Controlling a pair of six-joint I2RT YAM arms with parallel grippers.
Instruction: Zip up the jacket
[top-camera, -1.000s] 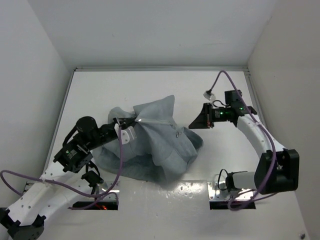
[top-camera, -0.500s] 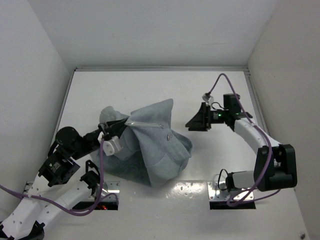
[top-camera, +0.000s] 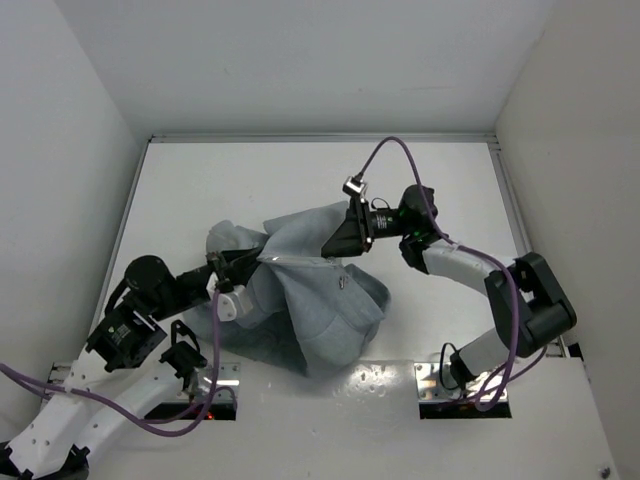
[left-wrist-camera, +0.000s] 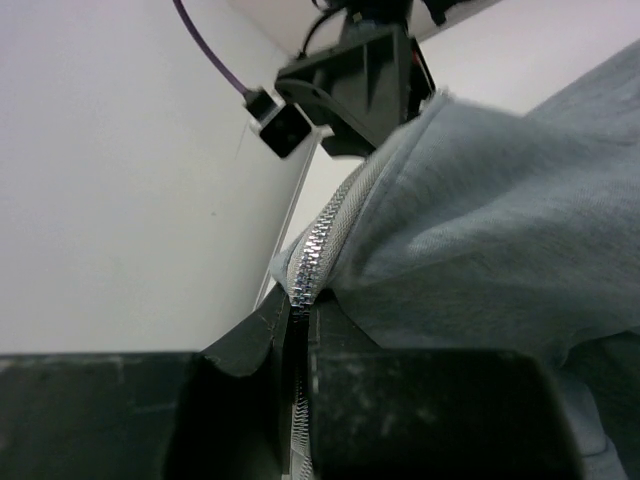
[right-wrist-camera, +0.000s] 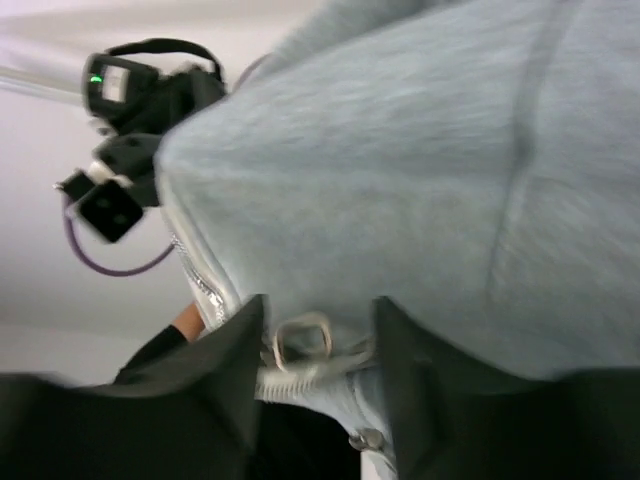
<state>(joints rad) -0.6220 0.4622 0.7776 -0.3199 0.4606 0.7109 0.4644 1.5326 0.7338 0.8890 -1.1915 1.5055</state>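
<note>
The light grey jacket (top-camera: 310, 300) lies bunched in the middle of the table, with one front edge pulled up into a ridge. My left gripper (top-camera: 243, 268) is shut on the zipper tape (left-wrist-camera: 318, 240) at the left end of that ridge; the silver teeth run out from between its jaws (left-wrist-camera: 297, 318). My right gripper (top-camera: 337, 243) is open at the ridge's right end. In the right wrist view its fingers (right-wrist-camera: 215, 385) stand apart on either side of the metal zipper pull (right-wrist-camera: 300, 340), above a small snap (right-wrist-camera: 366, 440). The jacket (right-wrist-camera: 400, 180) fills much of that view.
White walls enclose the table (top-camera: 300, 180) on the left, back and right. The arm bases and purple cables (top-camera: 385, 150) sit along the near edge. The right gripper's body (left-wrist-camera: 360, 80) shows just beyond the fabric in the left wrist view.
My right gripper has swung left from beside the jacket to the raised zipper edge. The left arm shifted left and then a little right, still holding the zipper tape; the jacket slid with it.
</note>
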